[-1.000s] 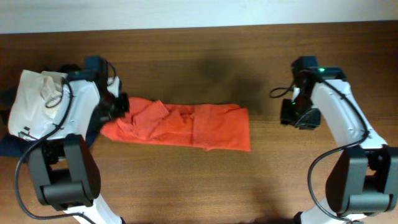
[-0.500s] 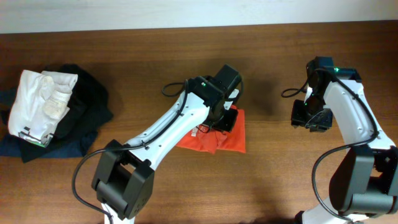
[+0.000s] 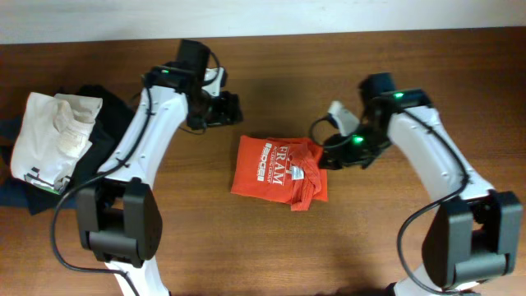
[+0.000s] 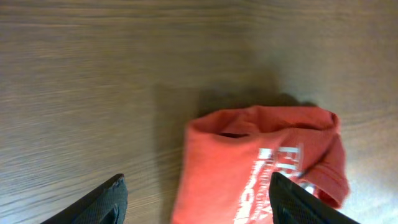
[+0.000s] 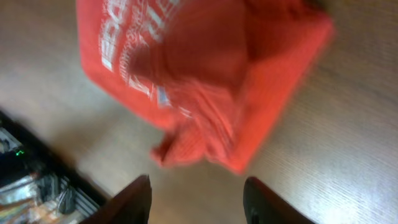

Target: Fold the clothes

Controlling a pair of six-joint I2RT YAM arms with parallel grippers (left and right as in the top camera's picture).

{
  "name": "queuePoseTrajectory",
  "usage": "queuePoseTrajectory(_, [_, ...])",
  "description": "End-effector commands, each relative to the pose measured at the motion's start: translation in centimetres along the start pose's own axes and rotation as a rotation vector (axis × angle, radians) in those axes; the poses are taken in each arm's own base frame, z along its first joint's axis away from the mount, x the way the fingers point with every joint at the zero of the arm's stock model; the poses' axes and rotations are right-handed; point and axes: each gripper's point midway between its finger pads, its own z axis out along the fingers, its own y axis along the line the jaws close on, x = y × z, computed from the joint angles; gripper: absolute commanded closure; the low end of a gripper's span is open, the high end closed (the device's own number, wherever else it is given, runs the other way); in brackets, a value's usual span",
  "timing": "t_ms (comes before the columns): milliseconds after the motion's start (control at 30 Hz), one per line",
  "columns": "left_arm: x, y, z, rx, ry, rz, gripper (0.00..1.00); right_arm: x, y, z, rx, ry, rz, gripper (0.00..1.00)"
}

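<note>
The red-orange T-shirt [image 3: 275, 171] lies folded into a compact rectangle mid-table, white "FRAM" lettering up, with a bunched lump along its right edge. My left gripper [image 3: 230, 108] hovers off the shirt's upper left corner. In the left wrist view its jaws [image 4: 198, 202] stand wide open, the shirt [image 4: 249, 162] below them and ungripped. My right gripper [image 3: 327, 154] sits at the shirt's right edge. Its jaws [image 5: 198, 200] are open over bare wood in the right wrist view, just short of the shirt's rumpled edge [image 5: 205, 74].
A white garment [image 3: 51, 136] lies on a heap of black and navy garments [image 3: 115, 131] at the table's left end. The wall edge runs along the back. Dark equipment shows at the lower left of the right wrist view [image 5: 31, 193].
The left arm carried the shirt's left part over to the right, let go, and swung back to the upper left. The right arm moved in to the shirt's right edge.
</note>
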Motion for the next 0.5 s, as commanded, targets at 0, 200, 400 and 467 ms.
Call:
queuePoseTrajectory(0, [-0.6, 2.7, -0.6, -0.008, -0.004, -0.070, 0.28, -1.6, 1.2, 1.5, 0.196, -0.024, -0.051, 0.48])
queuePoseTrajectory(200, [-0.5, 4.8, -1.2, -0.026, 0.006, -0.121, 0.28, -3.8, 1.0, 6.6, 0.375, -0.060, 0.039, 0.61])
queuePoseTrajectory(400, [-0.3, 4.8, -1.2, -0.028, 0.015, -0.124, 0.28, -10.3, -5.9, -1.2, 0.619, -0.301, 0.063, 0.96])
queuePoseTrajectory(467, [-0.2, 4.8, -1.2, -0.028, 0.017, -0.124, 0.28, -10.4, -7.4, -1.7, 0.628, -0.309, 0.092, 0.88])
